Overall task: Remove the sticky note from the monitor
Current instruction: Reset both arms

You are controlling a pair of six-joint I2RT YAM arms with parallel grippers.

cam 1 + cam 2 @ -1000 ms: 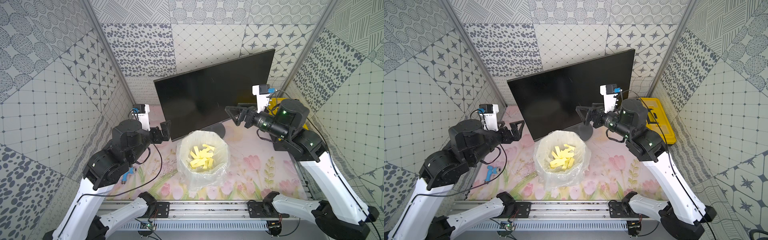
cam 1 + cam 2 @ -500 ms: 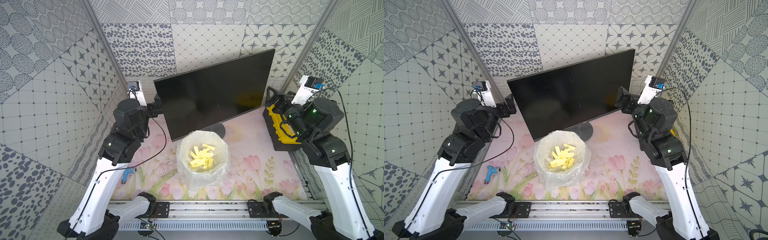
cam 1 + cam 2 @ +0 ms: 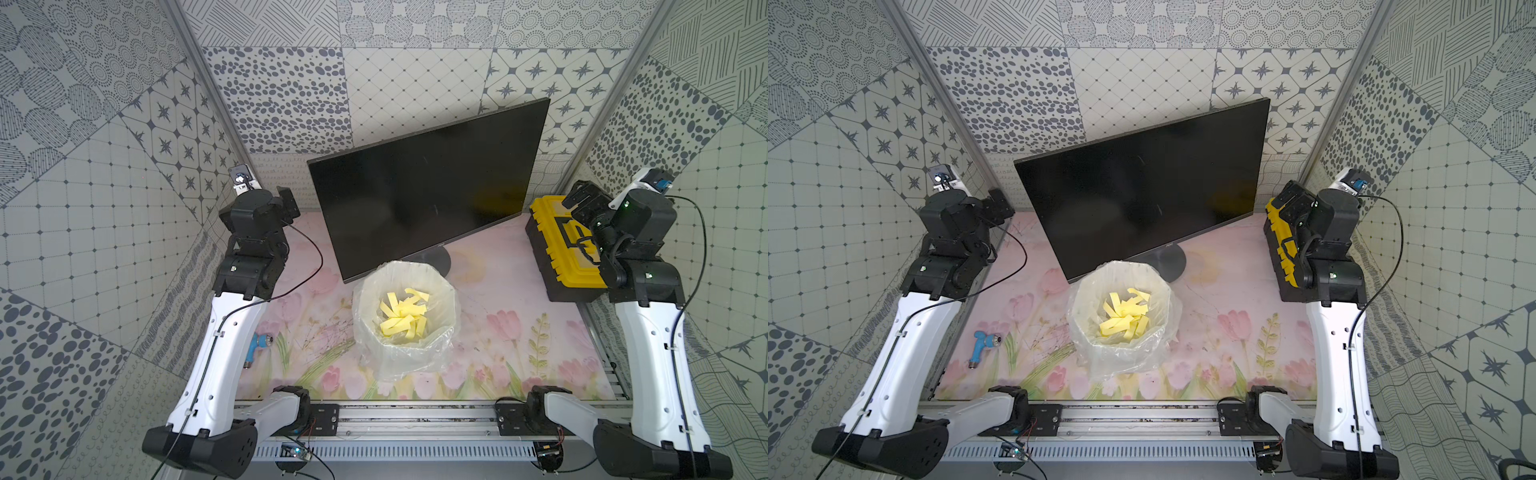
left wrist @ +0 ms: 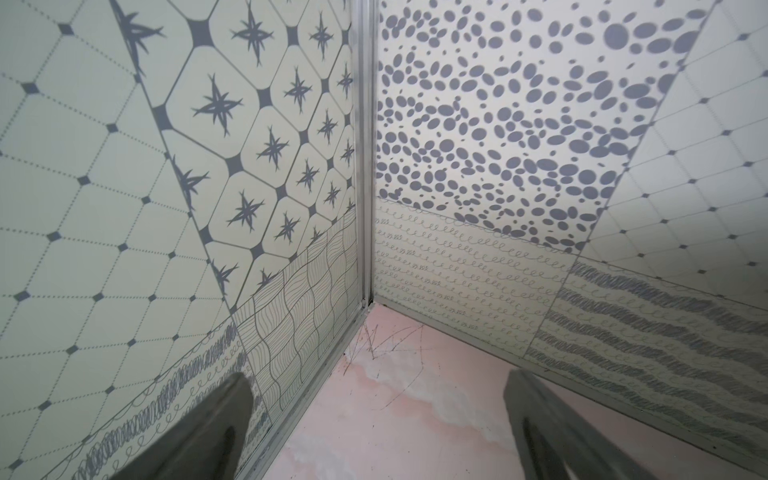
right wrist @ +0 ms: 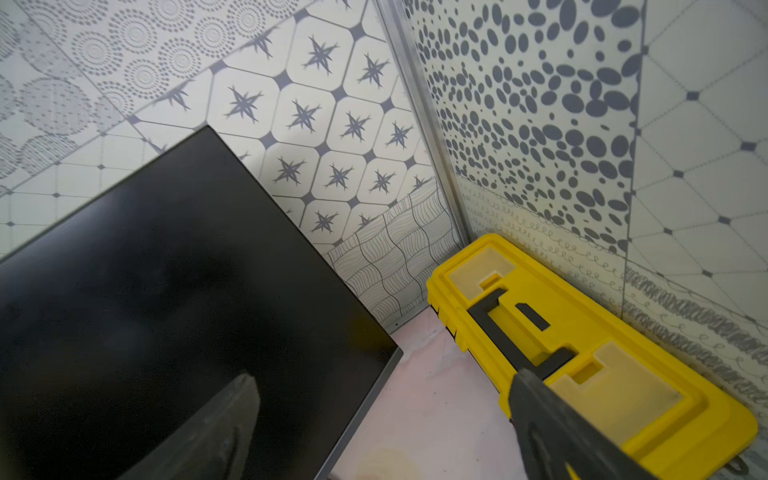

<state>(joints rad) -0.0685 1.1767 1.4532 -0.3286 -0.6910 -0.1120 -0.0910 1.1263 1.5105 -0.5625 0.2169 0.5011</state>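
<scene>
Two grippers sat drawn back to the sides, and neither showed well from above. The left gripper [image 3: 286, 203] was a dark block near the rear corner, its fingers impossible to pick out in both top views. Its wrist view cut the fingers [image 4: 224, 415] off at the frame edge, but showed them spread wide with only wall and mat between them. The right gripper [image 5: 384, 380] was likewise cropped, with its jaws fully apart and gripping nothing. One finger lay across the monitor [image 5: 166, 311] and the other across the yellow toolbox [image 5: 582, 328].

The monitor [image 3: 424, 195] stood upright at the back of the floral mat [image 3: 498, 332], its screen plain black. Its round stand [image 3: 440, 259] was partly hidden behind the bag-lined bin [image 3: 368, 345]. Yellow paper strips [image 3: 401, 318] lay heaped in the bin, but I could not tell which was the sticky note. The right arm covered much of the toolbox from above.

A second earlier both grippers had reached inward beside the screen; since then each had swung out and folded back. The monitor, bin and strips had not moved.
</scene>
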